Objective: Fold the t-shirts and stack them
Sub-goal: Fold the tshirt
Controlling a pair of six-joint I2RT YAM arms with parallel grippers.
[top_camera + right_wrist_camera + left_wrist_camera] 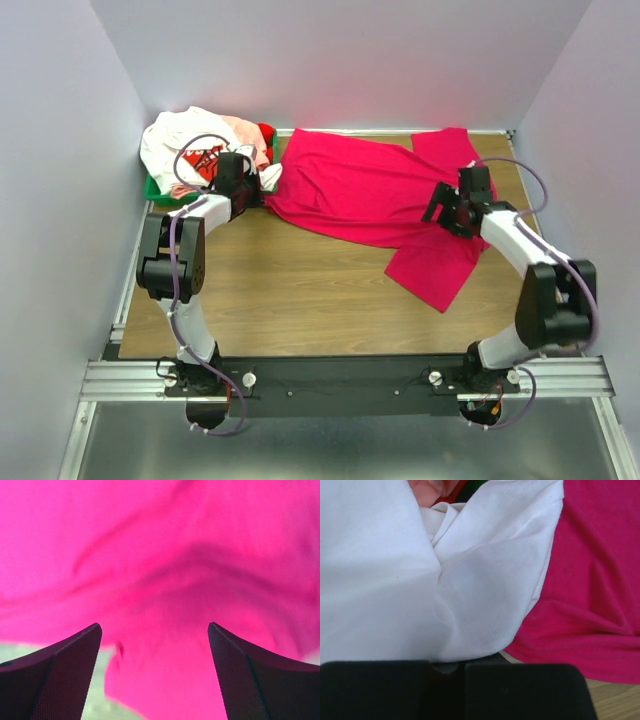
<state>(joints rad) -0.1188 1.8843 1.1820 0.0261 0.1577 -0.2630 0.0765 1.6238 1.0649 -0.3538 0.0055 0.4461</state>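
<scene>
Before you, a wooden tabletop boxed in by pale walls. A green tray sits at its far left corner, and an aluminium rail runs along the near edge.

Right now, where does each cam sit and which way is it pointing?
Top external: above and behind the bases, looking down at the table; both arms show, left end effector and right end effector.
Left wrist: on the left arm, low over the white t-shirt; its shut fingers along the bottom.
Right wrist: close above the magenta t-shirt; its open fingers at the bottom.
Shared: both wrist views show the magenta t-shirt.
</scene>
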